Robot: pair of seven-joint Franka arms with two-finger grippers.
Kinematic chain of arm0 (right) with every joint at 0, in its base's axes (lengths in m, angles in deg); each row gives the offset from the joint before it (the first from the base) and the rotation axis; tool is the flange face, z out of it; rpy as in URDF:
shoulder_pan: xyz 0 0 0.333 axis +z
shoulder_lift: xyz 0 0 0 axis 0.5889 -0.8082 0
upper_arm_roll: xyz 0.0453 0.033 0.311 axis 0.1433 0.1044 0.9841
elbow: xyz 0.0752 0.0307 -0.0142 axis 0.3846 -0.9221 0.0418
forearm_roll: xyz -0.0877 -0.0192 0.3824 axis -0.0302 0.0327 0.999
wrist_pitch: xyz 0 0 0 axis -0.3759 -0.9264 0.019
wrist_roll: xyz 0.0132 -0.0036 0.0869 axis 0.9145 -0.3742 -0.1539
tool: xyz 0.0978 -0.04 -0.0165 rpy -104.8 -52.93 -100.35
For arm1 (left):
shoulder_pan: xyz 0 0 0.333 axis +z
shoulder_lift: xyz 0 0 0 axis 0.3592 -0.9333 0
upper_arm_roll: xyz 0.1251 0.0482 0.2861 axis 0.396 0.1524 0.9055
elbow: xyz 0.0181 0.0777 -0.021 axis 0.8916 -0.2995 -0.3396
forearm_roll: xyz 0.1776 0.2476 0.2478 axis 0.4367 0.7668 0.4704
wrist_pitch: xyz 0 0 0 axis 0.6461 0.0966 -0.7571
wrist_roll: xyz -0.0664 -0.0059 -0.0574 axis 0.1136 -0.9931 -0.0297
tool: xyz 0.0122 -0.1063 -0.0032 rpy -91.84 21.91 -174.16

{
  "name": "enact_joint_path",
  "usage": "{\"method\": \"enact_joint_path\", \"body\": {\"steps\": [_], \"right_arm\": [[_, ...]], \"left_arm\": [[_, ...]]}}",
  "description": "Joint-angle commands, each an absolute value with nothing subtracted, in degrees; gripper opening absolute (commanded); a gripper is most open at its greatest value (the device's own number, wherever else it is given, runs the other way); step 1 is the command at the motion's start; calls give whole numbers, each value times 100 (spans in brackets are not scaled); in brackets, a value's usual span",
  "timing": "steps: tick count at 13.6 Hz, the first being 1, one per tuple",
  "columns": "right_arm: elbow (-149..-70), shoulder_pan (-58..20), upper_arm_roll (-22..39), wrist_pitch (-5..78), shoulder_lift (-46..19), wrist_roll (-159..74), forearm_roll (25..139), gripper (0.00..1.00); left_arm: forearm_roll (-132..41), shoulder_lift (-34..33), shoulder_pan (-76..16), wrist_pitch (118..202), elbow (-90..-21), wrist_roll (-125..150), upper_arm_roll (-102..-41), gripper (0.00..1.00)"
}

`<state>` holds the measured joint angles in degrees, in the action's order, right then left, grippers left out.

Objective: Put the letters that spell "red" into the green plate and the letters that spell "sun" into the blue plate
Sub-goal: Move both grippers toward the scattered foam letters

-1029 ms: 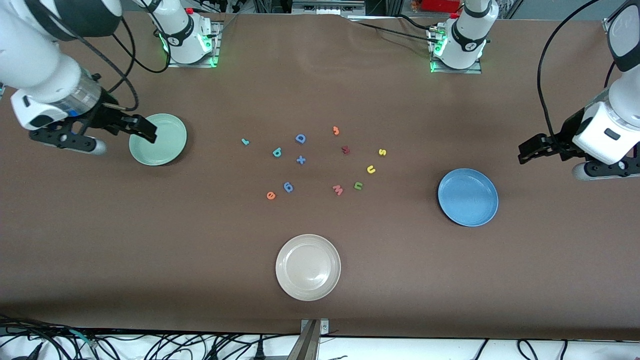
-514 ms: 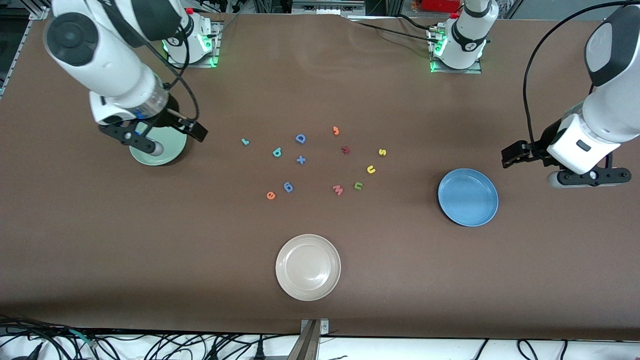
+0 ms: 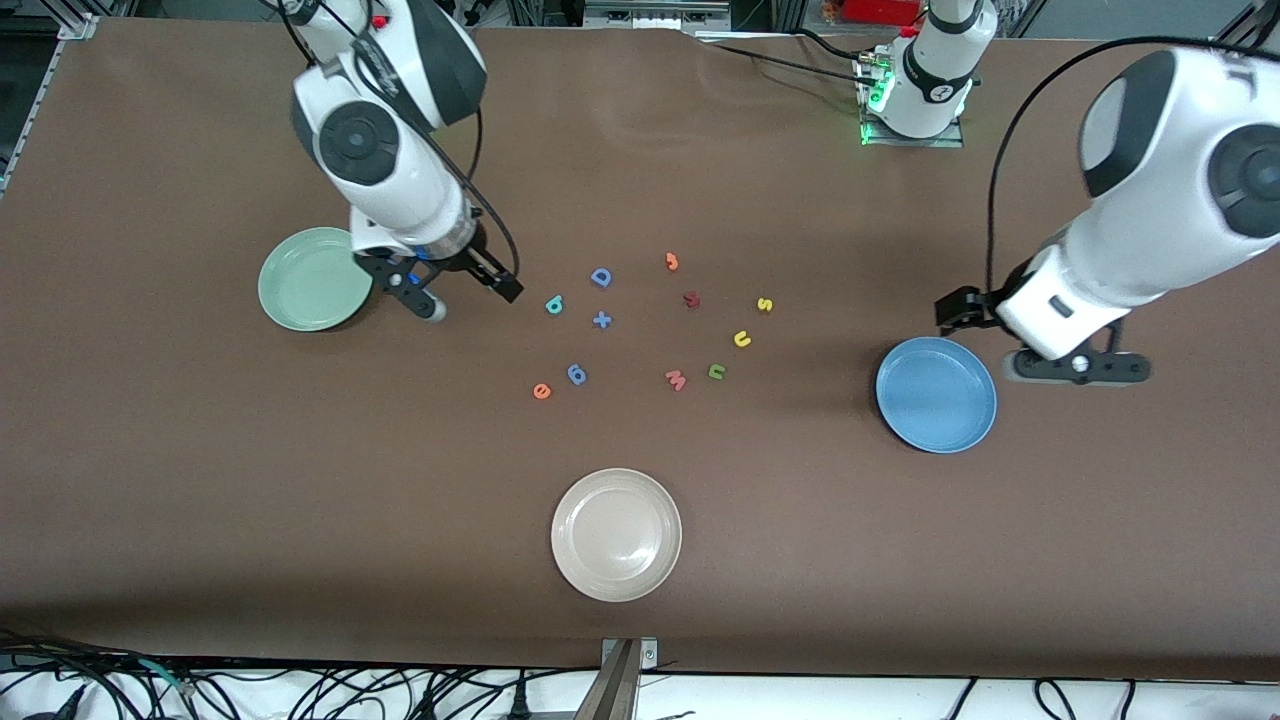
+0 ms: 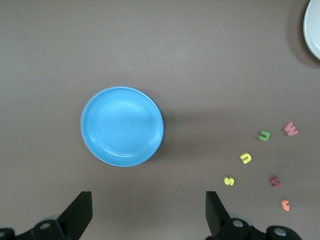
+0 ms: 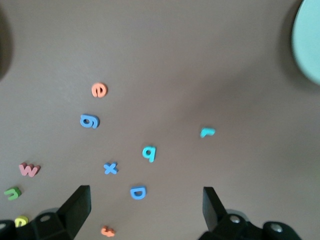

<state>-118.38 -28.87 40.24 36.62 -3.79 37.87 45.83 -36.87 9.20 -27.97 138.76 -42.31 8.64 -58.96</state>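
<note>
Both arms have swung inward: right gripper [image 3: 478, 283] over the teal r [image 5: 207, 132], left gripper [image 3: 985, 330] beside the blue plate [image 3: 935, 394], both released (holding nothing). Green plate [image 3: 312, 279] holds no letters yet either.

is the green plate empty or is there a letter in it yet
Empty. The green plate shows only its bare mint surface in the front view, and the letters, such as the orange e and teal d, lie on the table.

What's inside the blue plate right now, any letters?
Nothing. The blue plate is bare in the left wrist view, its whole inside visible. In the front view the left arm covers only a sliver of its rim. The yellow s, yellow u and green n lie on the table.
</note>
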Motion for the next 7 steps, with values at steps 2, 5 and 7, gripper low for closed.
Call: {"method": "enact_joint_path", "body": {"steps": [2,5,7], "right_arm": [[-11978,-2931,4221,4173,-920,4474,4648,99],[-12732,-2834,4221,5323,-991,4861,4648,99],[-13243,-2808,4221,5886,-1035,4880,4648,98]], "left_arm": [[-4162,657,-3107,14161,-4079,461,-5903,100],[-4525,534,-3387,14584,-4324,320,-5903,100],[-4508,542,-3642,15057,-4736,-40,-5903,100]]}}
